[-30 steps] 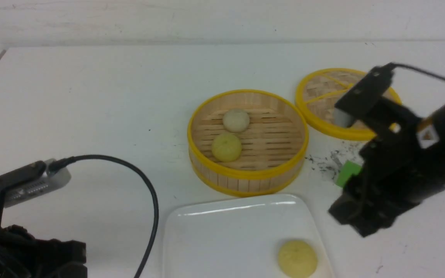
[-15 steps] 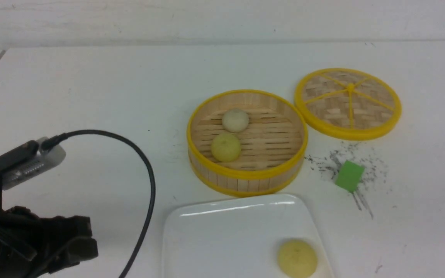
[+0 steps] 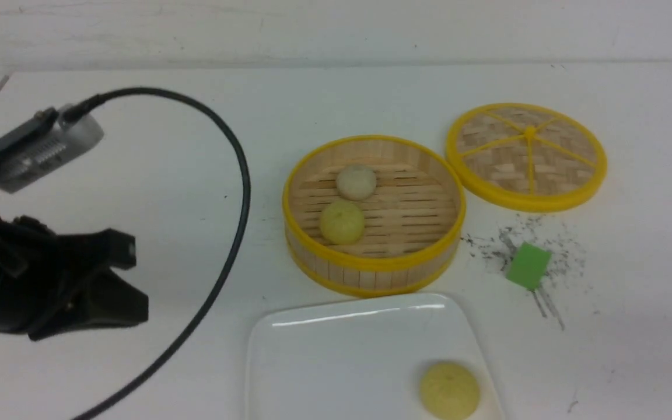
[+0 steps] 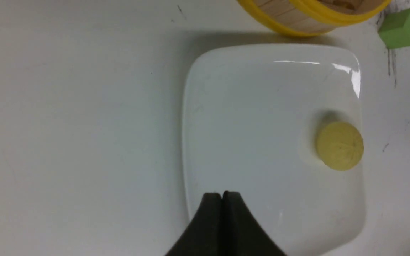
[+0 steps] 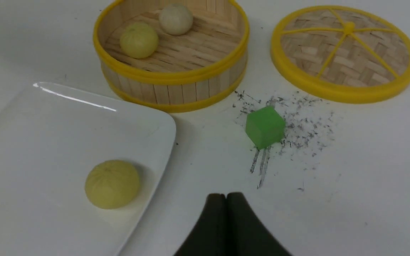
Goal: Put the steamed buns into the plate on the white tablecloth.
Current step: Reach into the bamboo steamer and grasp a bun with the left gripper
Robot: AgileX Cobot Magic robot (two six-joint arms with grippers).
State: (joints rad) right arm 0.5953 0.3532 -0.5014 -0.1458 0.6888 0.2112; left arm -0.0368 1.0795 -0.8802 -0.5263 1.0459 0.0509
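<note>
One pale yellow steamed bun (image 3: 448, 389) lies by the middle of the white plate's right edge. Another yellow bun (image 3: 342, 221) and a whiter bun (image 3: 356, 181) sit inside the bamboo steamer (image 3: 371, 265). Everything rests on the white tablecloth (image 3: 137, 116). In the left wrist view my left gripper (image 4: 222, 195) is shut and empty above the plate's (image 4: 255, 124) edge, well apart from the bun (image 4: 339, 145). My left arm (image 3: 50, 274) hangs at the front view's left. My right gripper (image 5: 226, 195) is shut and empty over bare cloth beside the plate (image 5: 48, 142), and is outside the front view.
The steamer's woven lid (image 3: 525, 154) lies flat at the back right. A green block (image 3: 527, 265) sits among dark specks right of the steamer. A black cable (image 3: 237, 192) loops from the left arm across the cloth, left of the plate.
The right arm has pulled back out of the front view and its jaws have closed. The left arm has risen and moved forward, and its jaws have closed. The buns have not moved.
</note>
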